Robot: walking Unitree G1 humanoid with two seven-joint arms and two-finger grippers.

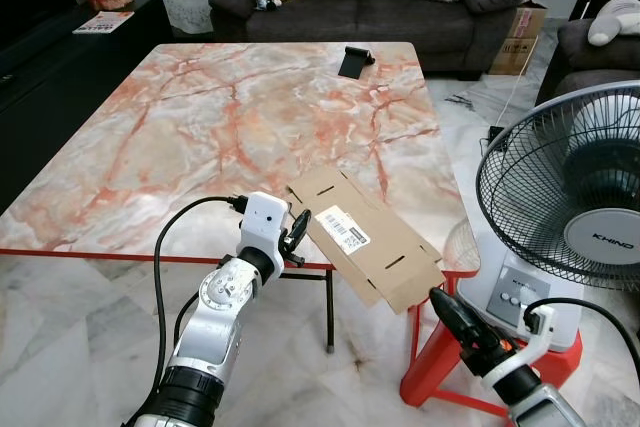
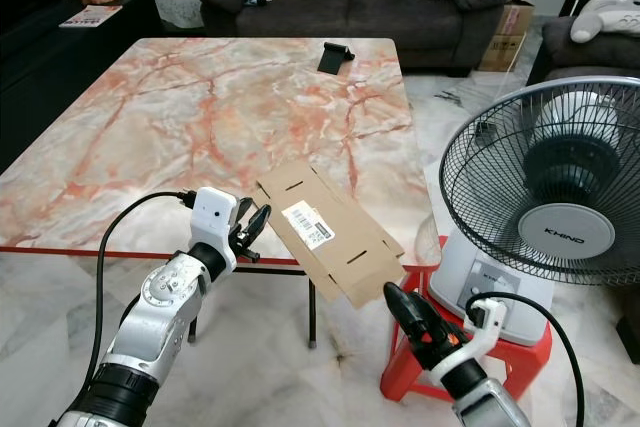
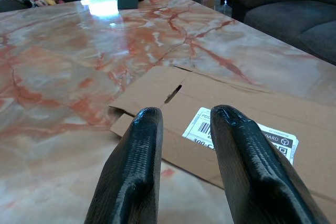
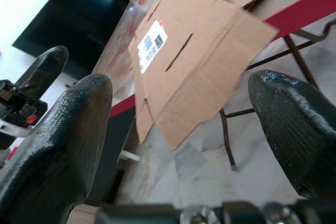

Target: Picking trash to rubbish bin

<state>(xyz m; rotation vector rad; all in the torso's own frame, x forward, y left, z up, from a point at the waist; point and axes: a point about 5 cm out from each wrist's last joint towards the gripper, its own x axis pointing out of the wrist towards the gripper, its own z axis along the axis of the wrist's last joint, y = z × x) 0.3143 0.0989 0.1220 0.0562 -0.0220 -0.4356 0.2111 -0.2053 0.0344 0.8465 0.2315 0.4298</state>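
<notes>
Flattened cardboard box (image 1: 365, 250), with a white barcode label (image 1: 343, 229), lies at the near edge of the marble table (image 1: 200, 137), its near corner overhanging. The left gripper (image 1: 294, 237) sits beside its far end, jaws slightly apart, holding nothing. The right gripper (image 1: 443, 305) is beside the overhanging corner, jaws wide open and empty. A standing fan (image 1: 570, 197) stands nearby.

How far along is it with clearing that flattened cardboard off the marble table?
Nothing binned yet. The flattened cardboard lies on the marble table, overhanging its near edge. The left gripper sits open at one end, the right gripper open beside the overhang. Grasping and carrying to a bin remain.
</notes>
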